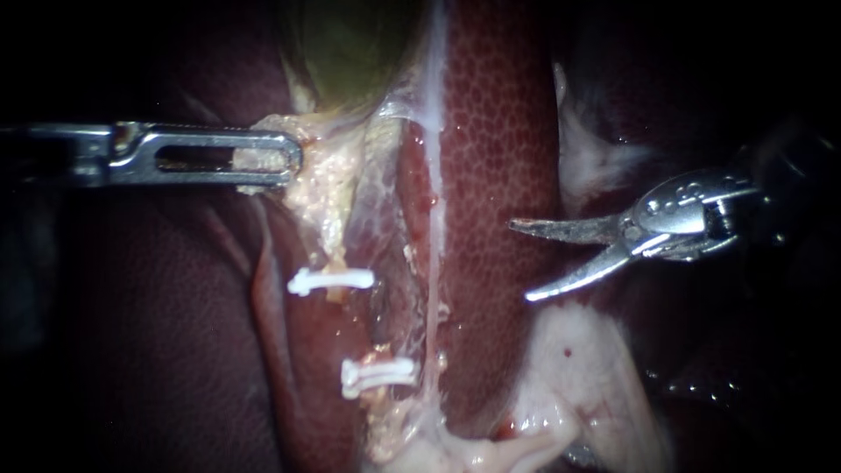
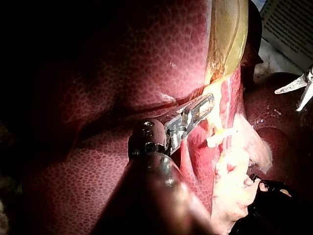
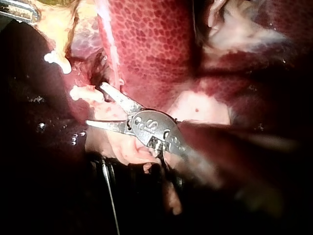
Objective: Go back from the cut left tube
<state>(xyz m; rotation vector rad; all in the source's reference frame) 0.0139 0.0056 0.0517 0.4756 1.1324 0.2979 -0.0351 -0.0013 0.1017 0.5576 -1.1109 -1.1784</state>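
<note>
Two slender steel instruments in view, well apart. From the left, the left instrument (image 1: pixel 293 159) with long slotted jaws — clamped together on a lump of pale yellow fatty tissue (image 1: pixel 328 193) just below the green-tinged gallbladder (image 1: pixel 350 52). From the right, the right instrument (image 1: pixel 521 261) with curved pointed blades, spread wide and holding nothing; hovers over the speckled dark red liver (image 1: pixel 491 158), well apart from the clips. Further left, the cut left tube (image 1: pixel 335 296), a short tan stump, parted between an upper white plastic clip (image 1: pixel 331 281) and a lower white plastic clip (image 1: pixel 378 374). Beside both clips, a thin whitish strand (image 1: pixel 434 263) running lengthwise along the liver's edge. Below the blades, a pale pink flap of tissue (image 1: pixel 578 368).
</note>
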